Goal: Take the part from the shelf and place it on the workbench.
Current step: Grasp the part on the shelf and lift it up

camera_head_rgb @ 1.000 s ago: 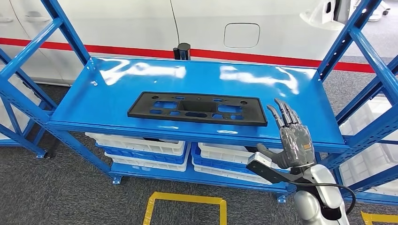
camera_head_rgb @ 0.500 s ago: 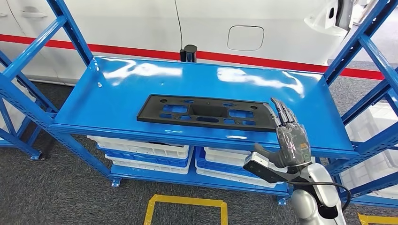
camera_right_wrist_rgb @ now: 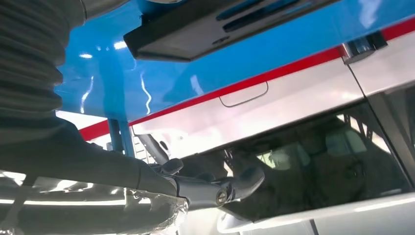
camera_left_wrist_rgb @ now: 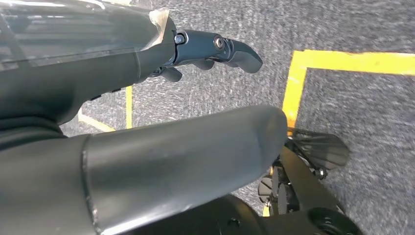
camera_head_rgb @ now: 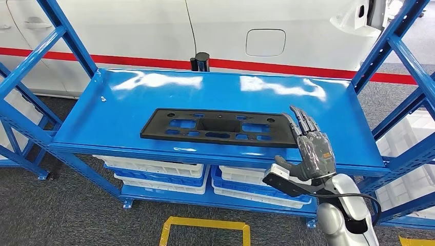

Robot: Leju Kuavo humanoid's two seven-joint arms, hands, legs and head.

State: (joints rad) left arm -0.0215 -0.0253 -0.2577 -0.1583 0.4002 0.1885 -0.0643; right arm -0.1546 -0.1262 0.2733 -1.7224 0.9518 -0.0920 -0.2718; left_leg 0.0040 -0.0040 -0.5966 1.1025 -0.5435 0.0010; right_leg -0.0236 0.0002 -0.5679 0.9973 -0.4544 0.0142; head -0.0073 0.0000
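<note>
The part (camera_head_rgb: 215,127) is a long flat black plastic panel with several cut-outs, lying flat on the blue shelf top (camera_head_rgb: 154,92) near its front edge. My right hand (camera_head_rgb: 314,151) is raised at the panel's right end, fingers stretched out and apart, fingertips level with that end; I cannot tell if they touch it. It holds nothing. The right wrist view shows the panel's end (camera_right_wrist_rgb: 220,24) just beyond the dark fingers (camera_right_wrist_rgb: 220,191). My left hand (camera_left_wrist_rgb: 147,122) hangs low over the grey floor, its fingers (camera_left_wrist_rgb: 230,49) loose and empty.
Blue shelf uprights (camera_head_rgb: 387,46) rise on both sides. White and blue bins (camera_head_rgb: 154,166) fill the lower shelf. A white car body with a red stripe (camera_head_rgb: 256,31) stands behind, with a black post (camera_head_rgb: 200,60) at the shelf's back edge. Yellow tape (camera_head_rgb: 205,225) marks the floor.
The view has shifted a little. My right hand has moved left toward the panel, from clear of its right end to right at it. The panel lies as before.
</note>
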